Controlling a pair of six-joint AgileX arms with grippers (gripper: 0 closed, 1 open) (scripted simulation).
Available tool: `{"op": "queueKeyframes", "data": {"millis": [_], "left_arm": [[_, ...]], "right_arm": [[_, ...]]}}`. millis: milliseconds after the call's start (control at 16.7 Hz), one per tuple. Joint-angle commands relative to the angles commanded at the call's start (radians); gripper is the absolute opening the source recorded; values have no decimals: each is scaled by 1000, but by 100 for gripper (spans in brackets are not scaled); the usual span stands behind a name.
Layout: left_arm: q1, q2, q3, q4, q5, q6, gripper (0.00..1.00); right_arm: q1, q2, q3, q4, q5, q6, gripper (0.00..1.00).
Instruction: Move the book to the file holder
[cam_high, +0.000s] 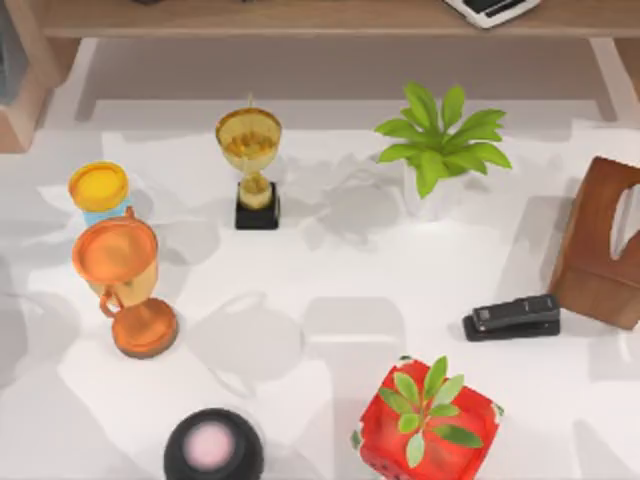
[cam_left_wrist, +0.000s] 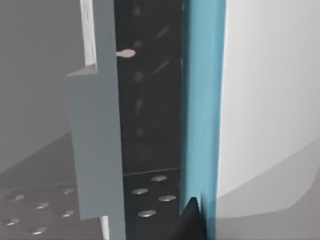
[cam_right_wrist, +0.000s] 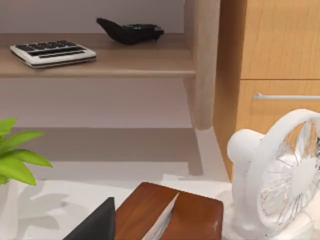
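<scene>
A brown wooden tissue box (cam_high: 600, 240) stands at the table's right edge, with a small black stapler (cam_high: 512, 317) just beside it on the left. Where the black book is, I cannot tell. The right gripper (cam_right_wrist: 97, 225) hangs near the tissue box, beside a white desk fan (cam_right_wrist: 285, 175); how far it is open, or whether it holds anything, I cannot tell. The left gripper (cam_left_wrist: 192, 220) is close against a bright blue upright strip (cam_left_wrist: 200, 100) next to a black dimpled panel (cam_left_wrist: 150, 110), and its state cannot be told either. A gold trophy (cam_high: 250, 165), a copper trophy (cam_high: 122, 280) and a leafy potted plant (cam_high: 437, 145) stand well apart on the white table (cam_high: 330, 260).
</scene>
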Motion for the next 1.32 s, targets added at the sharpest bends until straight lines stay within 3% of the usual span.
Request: {"op": "queueKeyframes", "data": {"millis": [420, 1200, 1320], "left_arm": [[-20, 60, 44, 9, -4, -1, 0], [-20, 60, 44, 9, -4, -1, 98], [-20, 60, 44, 9, -4, -1, 100]], "right_arm": [[0, 0, 0, 0, 0, 0, 100], [0, 0, 0, 0, 0, 0, 100], [0, 0, 0, 0, 0, 0, 100]]}}
